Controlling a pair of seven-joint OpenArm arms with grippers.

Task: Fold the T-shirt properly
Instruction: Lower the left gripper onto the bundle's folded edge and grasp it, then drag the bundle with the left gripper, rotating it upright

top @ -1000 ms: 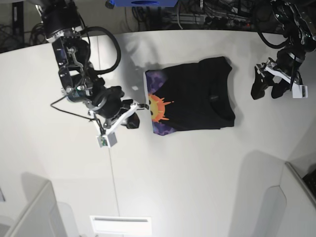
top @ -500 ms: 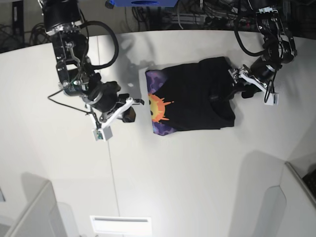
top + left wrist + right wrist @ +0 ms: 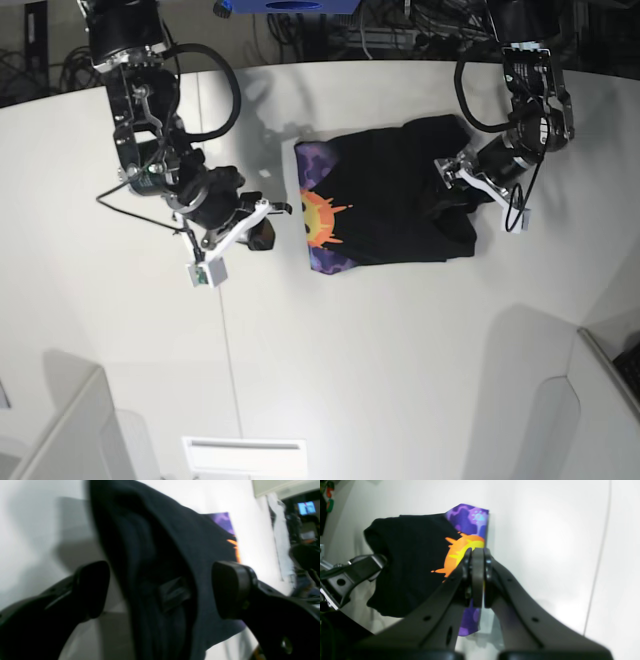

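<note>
The T-shirt (image 3: 390, 195) lies folded into a compact rectangle on the white table, black side up, with a strip of purple print and the orange sun face (image 3: 320, 218) along its left edge. My left gripper (image 3: 447, 198) is still above the shirt's right edge. In the left wrist view it (image 3: 162, 592) stands open, its fingers (image 3: 92, 587) above a raised black fold of the T-shirt (image 3: 155, 542). My right gripper (image 3: 272, 222) hovers just left of the shirt, shut and empty. The right wrist view shows its shut tips (image 3: 475, 552) in front of the sun print (image 3: 460, 552).
The white table (image 3: 400, 330) has a thin seam line (image 3: 225, 340) left of the middle. Grey bins stand at the lower left (image 3: 70, 430) and lower right (image 3: 590, 400). A white slotted panel (image 3: 245, 455) sits at the front edge. Cables crowd the back (image 3: 400, 30).
My left arm has swung in from the right and come lower over the shirt's right edge with its jaws opened wide. The right gripper has drawn back slightly to the left, still shut.
</note>
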